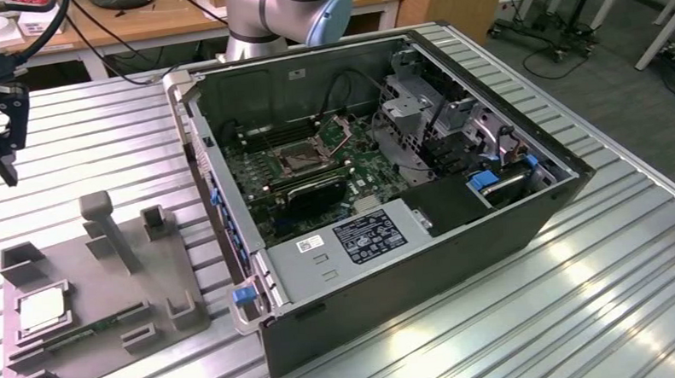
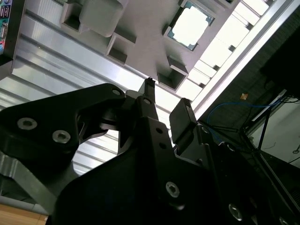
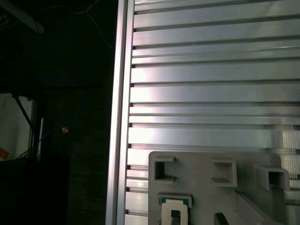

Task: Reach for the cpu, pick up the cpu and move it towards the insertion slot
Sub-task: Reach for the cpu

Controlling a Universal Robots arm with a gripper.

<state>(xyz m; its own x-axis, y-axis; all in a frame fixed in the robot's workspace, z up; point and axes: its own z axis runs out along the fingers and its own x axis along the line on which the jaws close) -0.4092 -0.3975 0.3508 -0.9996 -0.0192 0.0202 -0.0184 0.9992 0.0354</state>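
The big black open computer case (image 1: pixel 432 262), lying on its side across the middle of the exterior view, is the largest hazard. Its tall walls ring the square dark insertion slot with the shiny metal frame (image 1: pixel 299 159). A carried chip would likely have to come over the rim and down beside the grey metal brackets (image 1: pixel 408 109), where a low pass could clip a wall.

The flat grey fixture plate (image 1: pixel 147 278), in the exterior view's lower left, carries a tall upright grey post (image 1: pixel 106 229) and blocks near the chip's pocket, and a descent off line could strike them.

The black two-fingered hand (image 2: pixel 165 101) hangs above the desk at the exterior view's upper left, not over the chip. It is empty, and its fingers stand moderately parted in the second wrist view.

The small flat square cpu with the silvery-white top (image 1: pixel 41 311) lies untouched in its pocket on the plate. It is thin and seated low, so I judge a shallow or skewed grip could slip off its edges or tilt it.

The room behind holds a wooden bench (image 1: pixel 136 27) at the exterior view's top and wheeled stands (image 1: pixel 536 35) on grey floor (image 1: pixel 606 75) at its upper right. The ribbed silver aluminium desk (image 1: pixel 571 315) is glossy. Its glare washes out the chip's top in the second wrist view.
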